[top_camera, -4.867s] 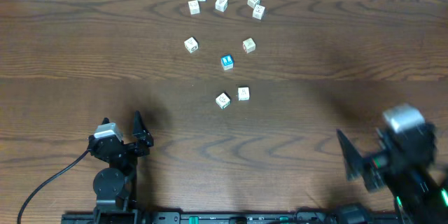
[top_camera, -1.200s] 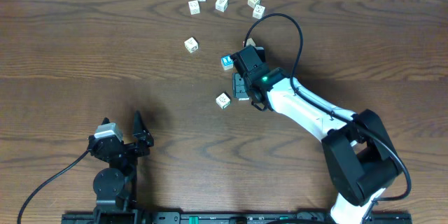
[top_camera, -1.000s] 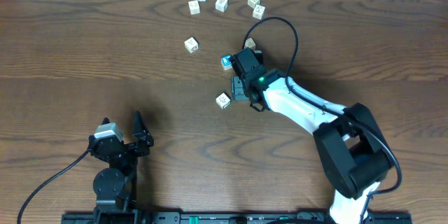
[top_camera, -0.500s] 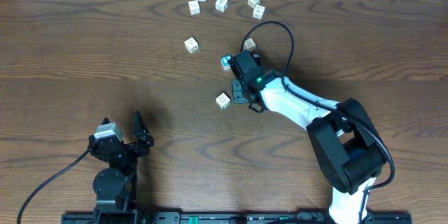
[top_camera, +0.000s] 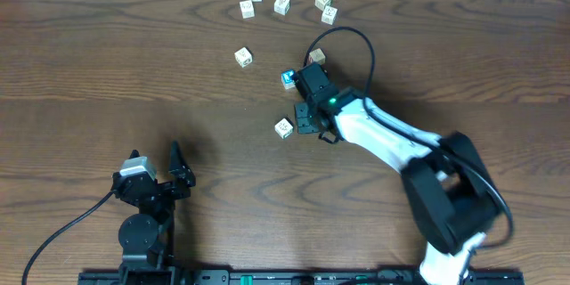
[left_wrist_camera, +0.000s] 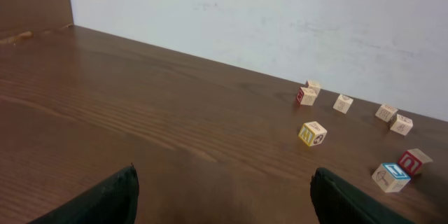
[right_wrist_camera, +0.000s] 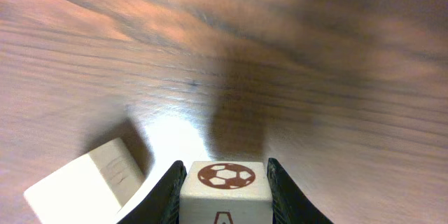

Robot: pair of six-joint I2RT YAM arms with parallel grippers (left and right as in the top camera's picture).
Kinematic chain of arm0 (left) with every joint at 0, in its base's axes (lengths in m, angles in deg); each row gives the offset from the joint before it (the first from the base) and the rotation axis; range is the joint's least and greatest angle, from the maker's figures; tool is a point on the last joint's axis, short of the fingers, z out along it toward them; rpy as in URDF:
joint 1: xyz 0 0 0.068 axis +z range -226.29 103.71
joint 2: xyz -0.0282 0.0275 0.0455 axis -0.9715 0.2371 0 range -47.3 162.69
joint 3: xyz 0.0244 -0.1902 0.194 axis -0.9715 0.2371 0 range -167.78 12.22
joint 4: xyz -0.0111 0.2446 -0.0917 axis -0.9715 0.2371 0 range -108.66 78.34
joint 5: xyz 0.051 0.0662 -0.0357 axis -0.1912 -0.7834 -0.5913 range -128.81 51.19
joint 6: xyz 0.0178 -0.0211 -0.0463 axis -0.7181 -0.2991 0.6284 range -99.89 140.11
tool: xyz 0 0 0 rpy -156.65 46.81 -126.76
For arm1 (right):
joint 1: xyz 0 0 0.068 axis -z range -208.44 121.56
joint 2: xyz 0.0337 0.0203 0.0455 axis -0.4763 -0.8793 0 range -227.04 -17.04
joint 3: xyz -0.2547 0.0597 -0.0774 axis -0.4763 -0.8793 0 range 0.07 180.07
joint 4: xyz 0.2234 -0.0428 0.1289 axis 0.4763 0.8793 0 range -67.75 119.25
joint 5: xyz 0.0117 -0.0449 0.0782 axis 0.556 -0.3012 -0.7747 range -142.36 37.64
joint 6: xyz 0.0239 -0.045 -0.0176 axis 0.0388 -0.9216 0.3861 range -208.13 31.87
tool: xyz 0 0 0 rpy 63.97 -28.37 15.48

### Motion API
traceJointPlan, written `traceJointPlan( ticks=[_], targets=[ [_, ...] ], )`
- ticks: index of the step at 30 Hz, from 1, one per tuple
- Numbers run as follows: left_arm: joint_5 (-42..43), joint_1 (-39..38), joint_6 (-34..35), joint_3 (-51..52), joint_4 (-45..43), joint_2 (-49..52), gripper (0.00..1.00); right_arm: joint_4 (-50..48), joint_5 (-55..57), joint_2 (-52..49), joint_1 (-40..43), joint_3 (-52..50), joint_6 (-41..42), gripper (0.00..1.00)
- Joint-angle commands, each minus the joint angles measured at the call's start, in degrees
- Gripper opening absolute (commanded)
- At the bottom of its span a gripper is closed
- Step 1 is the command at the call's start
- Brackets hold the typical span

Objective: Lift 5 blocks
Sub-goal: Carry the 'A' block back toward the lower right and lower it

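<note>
- Right arm [top_camera: 383, 138] has swung out from the near right corner of the table [top_camera: 107, 53] to the middle. Its gripper has closed in a lot.
- Left arm [top_camera: 142, 205] sits by the near edge, left of the middle. It has not moved.
- Left gripper [left_wrist_camera: 224, 175] is spread wide, with nothing in it.
- Right gripper [right_wrist_camera: 225, 171] is pinching the ball block [right_wrist_camera: 225, 196]. One finger [right_wrist_camera: 166, 194] presses on its left side and the other on its right.
- Five blocks for the job lie in a loose bunch in the middle of the table, a bit toward the far edge.
- One is the blue block [top_camera: 289, 77], and one lies off to the left [top_camera: 243, 57].
- One peeks out from behind the arm [top_camera: 317, 55], and one sits just beside the gripper [top_camera: 283, 127].
- The ball block is the fifth, under the gripper.
- Five other blocks [top_camera: 281, 4] lie along the far edge. I think they should be left alone.
- The ball block looks like it is coming off the wood, so I think this is the grab for one lift.
- Next, the grip should hold tight and the arm should go on straight up. That way the block just beside it does not get bumped.
</note>
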Motion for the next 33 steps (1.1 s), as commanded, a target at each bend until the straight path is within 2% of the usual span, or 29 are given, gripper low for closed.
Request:
traceJointPlan(
  ticks=[1,4,11,17,21,24,28,33],
  targets=[
    [-0.70,-0.13,-0.35,1.40,1.73,-0.33,0.79,3.43,6.21,13.09,0.00,0.68,-2.25,0.01],
    [-0.70,-0.13,-0.35,1.40,1.73,-0.33,0.79,10.43,10.25,22.14,-0.04,0.66,-2.27,0.01],
    [-0.70,-0.13,-0.35,1.40,1.73,-0.33,0.79,27.71,11.80,43.23,-0.15,-2.23,-1.38,0.01],
    [-0.70,-0.13,-0.35,1.40,1.75,-0.33,0.79,34.21,10.58,61.29,-0.22,-16.22,6.62,0.01],
    [-0.70,-0.13,-0.35,1.40,1.73,-0.33,0.79,29.14,6.10,67.98,-0.37,-27.71,8.61,0.01],
    [-0.70,-0.13,-0.35,1.40,1.75,-0.33,0.79,21.16,3.19,67.47,-0.37,-34.21,9.49,0.01],
    [-0.70,-0.13,-0.35,1.40,1.73,-0.33,0.79,8.57,-0.22,61.05,-0.37,-38.56,9.40,0.01],
    [-0.70,-0.13,-0.35,1.40,1.75,-0.33,0.79,-5.88,-3.63,45.66,-0.42,-38.47,7.87,0.01]
  ],
)
